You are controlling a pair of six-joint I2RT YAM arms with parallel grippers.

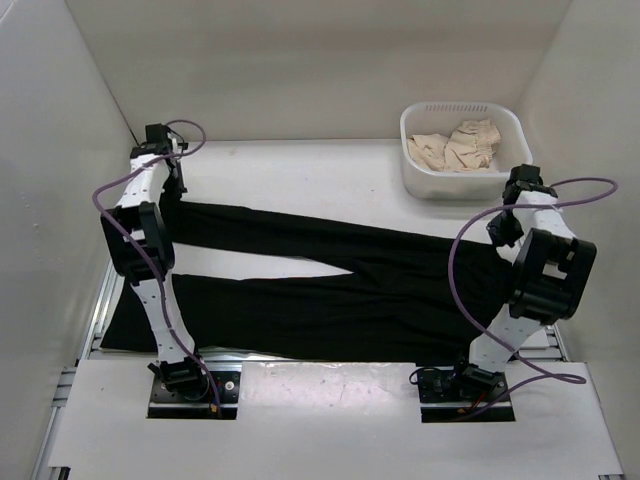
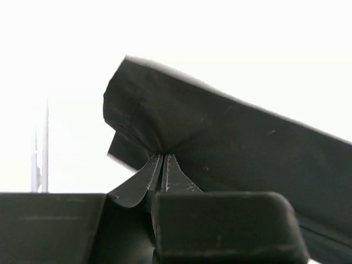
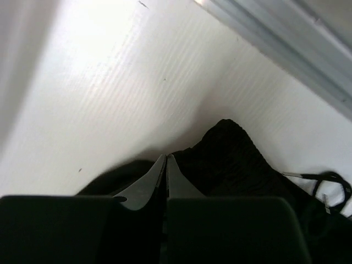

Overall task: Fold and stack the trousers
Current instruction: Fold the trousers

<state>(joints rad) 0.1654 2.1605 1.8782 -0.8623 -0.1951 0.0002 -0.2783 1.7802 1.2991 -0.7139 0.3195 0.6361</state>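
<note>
The black trousers (image 1: 330, 290) lie spread across the table, both legs running left and the waist at the right. My left gripper (image 1: 172, 190) is at the cuff end of the far leg. In the left wrist view it (image 2: 163, 156) is shut on the trousers (image 2: 231, 132), and the cloth puckers at its tips. My right gripper (image 1: 500, 228) is at the far corner of the waist. Its jaws (image 3: 166, 157) are shut at the edge of the trousers (image 3: 231, 154), which bunch into a small peak beside the tips.
A white basket (image 1: 450, 186) holding beige cloths (image 1: 460, 145) stands at the back right, close behind my right arm. White walls close in the table on three sides. A metal rail (image 3: 286, 44) and a purple cable (image 3: 324, 181) show near the right gripper.
</note>
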